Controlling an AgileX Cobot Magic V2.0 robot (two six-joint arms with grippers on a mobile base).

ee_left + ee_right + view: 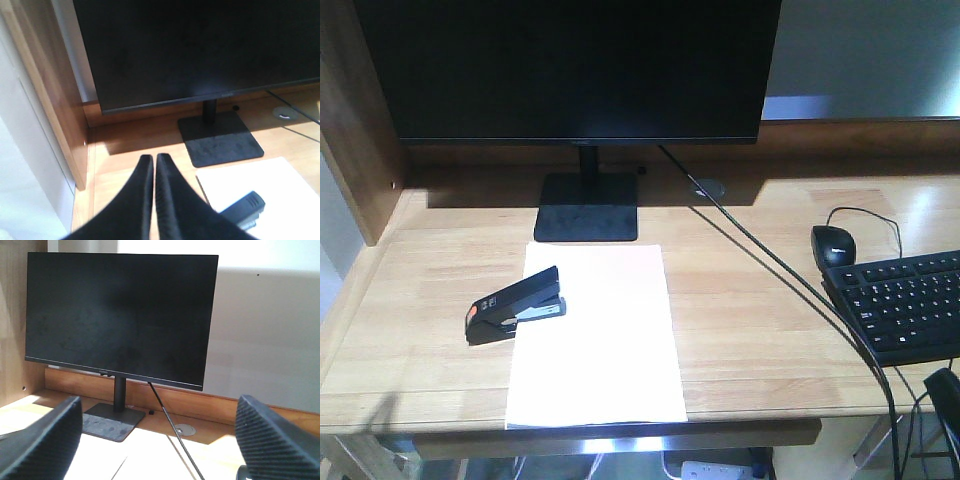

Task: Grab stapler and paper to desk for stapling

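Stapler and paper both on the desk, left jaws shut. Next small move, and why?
Probably none, just keep the arms clear of the stapler. Its front end already overlaps the left edge of the paper, both lie on the desk, and nothing is held. The right gripper is open.

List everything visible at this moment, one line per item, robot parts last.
paper: 1, white, desk front, before the monitor stand
stapler: 1, black with orange-red rear, on paper's left edge
desk: 1, light wood
monitor: 1, black, screen dark, at the back
mouse: 1, black, right side
keyboard: 1, black, right edge, partly cut off
cables: black, several, running from the monitor to front right
left gripper: black, fingers together, above desk's left part
right gripper: black, fingers wide apart, facing monitor
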